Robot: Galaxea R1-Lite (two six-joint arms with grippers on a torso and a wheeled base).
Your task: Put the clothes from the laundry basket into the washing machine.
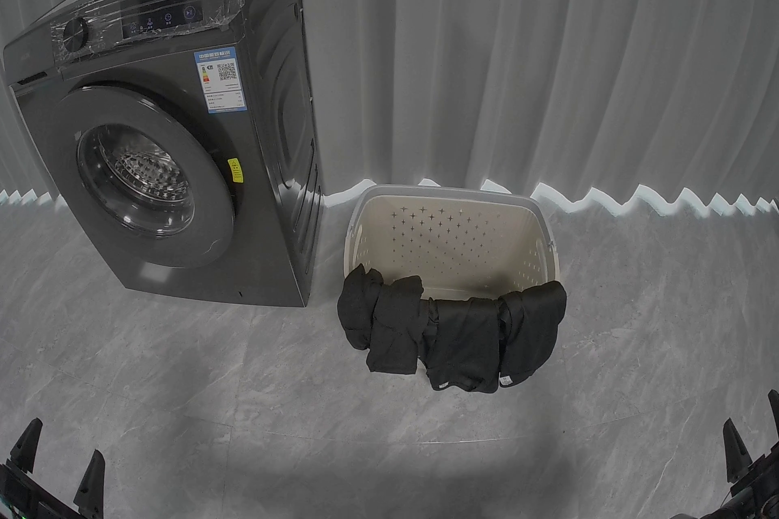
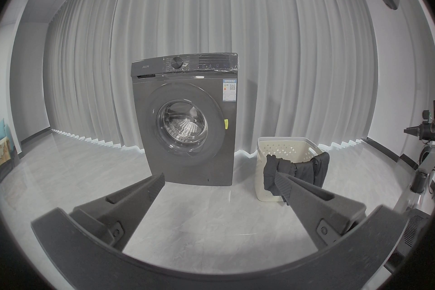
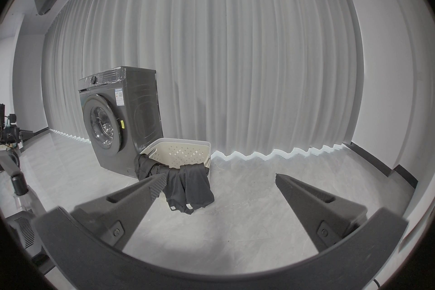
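Plainly, nothing is in hand: the left gripper (image 2: 218, 177) and the right gripper (image 3: 220, 177) hang low, fingers spread wide and empty, well short of the work. The dark clothes (image 1: 454, 334) lie draped over the near rim of the laundry basket (image 1: 454, 241) and hang down its outside, which likely leaves loose folds easy to pinch from this side. The basket stands on the floor (image 1: 243, 399) just beside the washing machine (image 1: 162, 139), whose round door (image 1: 138, 176) looks shut and probably needs opening first. The clothes lie ahead, between the two grippers, slightly toward the right one.
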